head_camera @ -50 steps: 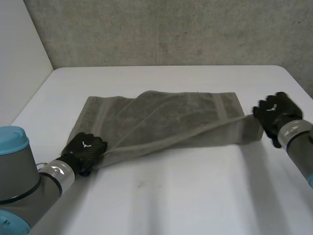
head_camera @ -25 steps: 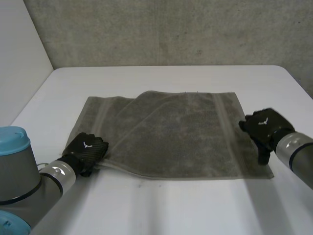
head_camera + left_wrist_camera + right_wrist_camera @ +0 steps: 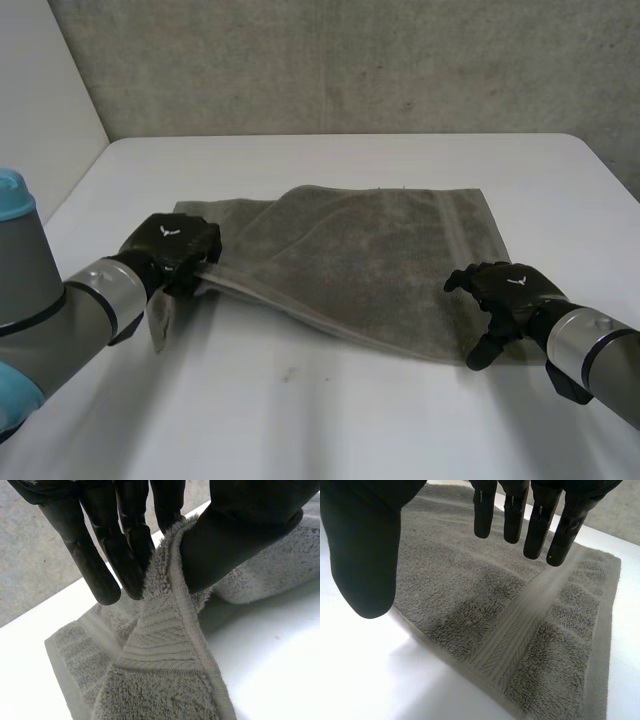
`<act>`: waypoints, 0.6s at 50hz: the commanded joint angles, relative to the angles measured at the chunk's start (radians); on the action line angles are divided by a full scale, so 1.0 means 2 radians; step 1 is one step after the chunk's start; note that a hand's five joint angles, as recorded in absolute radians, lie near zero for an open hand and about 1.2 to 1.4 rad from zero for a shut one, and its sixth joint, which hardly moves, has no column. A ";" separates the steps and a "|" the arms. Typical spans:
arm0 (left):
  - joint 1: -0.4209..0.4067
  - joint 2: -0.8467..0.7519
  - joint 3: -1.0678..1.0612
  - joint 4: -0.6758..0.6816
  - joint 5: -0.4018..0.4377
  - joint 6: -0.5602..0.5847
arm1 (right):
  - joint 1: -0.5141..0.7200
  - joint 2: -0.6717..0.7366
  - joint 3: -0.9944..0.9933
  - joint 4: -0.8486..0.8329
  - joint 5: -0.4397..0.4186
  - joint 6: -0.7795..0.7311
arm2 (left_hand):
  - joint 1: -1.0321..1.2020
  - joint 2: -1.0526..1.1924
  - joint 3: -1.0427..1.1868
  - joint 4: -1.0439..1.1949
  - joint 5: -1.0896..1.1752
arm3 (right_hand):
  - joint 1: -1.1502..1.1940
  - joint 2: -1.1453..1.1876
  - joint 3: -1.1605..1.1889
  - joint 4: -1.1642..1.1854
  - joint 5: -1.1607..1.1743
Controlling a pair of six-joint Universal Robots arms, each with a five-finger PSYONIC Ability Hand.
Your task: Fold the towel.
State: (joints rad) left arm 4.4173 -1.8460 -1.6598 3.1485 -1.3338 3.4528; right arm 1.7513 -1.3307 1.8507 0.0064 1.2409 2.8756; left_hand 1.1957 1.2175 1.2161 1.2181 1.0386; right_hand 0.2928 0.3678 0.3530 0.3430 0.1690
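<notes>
Head view has the grey towel (image 3: pixel 380 260) on the white desk (image 3: pixel 330 420), mostly flat in the middle, its far edge straight. Its near-left part stands up in a ridge that runs from the left toward the near right. The left robot hand (image 3: pixel 172 250) is at the towel's left edge, and a small flap of cloth hangs down just beside it. Left wrist view shows its thumb (image 3: pixel 240 525) and fingers (image 3: pixel 125 550) clamped on a folded edge of the towel, with the cloth pinched between them and raised off the desk. The right robot hand (image 3: pixel 505 295) is at the towel's near right corner. Right wrist view shows its fingers (image 3: pixel 515 510) straight, apart from the thumb, above the towel's woven band and holding nothing.
</notes>
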 commanded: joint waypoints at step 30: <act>0.002 -0.024 -0.024 0.021 0.000 0.000 | -0.089 0.058 0.038 -0.088 -0.012 -0.211 | 0.100 0.089 0.090 0.089 0.092 | 0.203 0.165 0.173 0.178 0.178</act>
State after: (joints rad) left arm 4.4215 -1.8876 -1.7077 3.1892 -1.3330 3.4530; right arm 1.5765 -1.2427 1.9200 -0.1271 1.2280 2.4515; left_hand 1.1957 1.2175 1.2161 1.2181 1.0387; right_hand 0.4935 0.5777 0.5789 0.5765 0.3778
